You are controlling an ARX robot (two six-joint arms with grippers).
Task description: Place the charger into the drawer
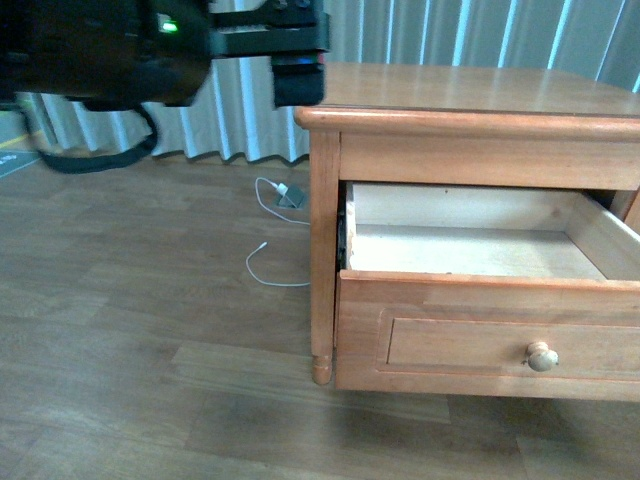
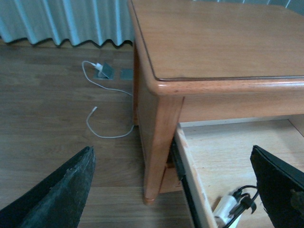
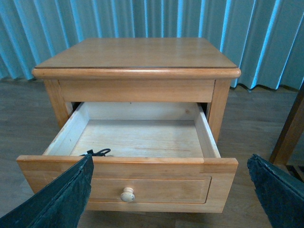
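The honey-brown nightstand (image 3: 137,52) stands on a wood-plank floor (image 1: 130,330) in front of pale blue curtains (image 3: 142,19), and its top is bare. Its only drawer (image 3: 206,137) is pulled well out, showing pale wood walls and a pale bottom. The only thing in it is the charger, which lies on the drawer bottom in the front corner on the robot's left, close behind the front panel and beside the left side wall. In the front view the front panel hides it.

The left gripper (image 2: 171,149) hangs above that corner of the nightstand with its 2 black fingers spread wide and nothing between them. The right gripper (image 3: 170,159) faces the drawer front from further back, its 2 fingers equally wide apart and empty.

On the floor to the left of the nightstand lies a grey adapter (image 2: 105,71) with a long white cable (image 2: 102,130) curling loose.

The charger (image 2: 227,208) is a small white plug block with thin black cable looped around it; in the right wrist view only a loop of that black cable shows above the panel edge. 1 round wooden knob (image 3: 127,194) sits on the framed front panel.
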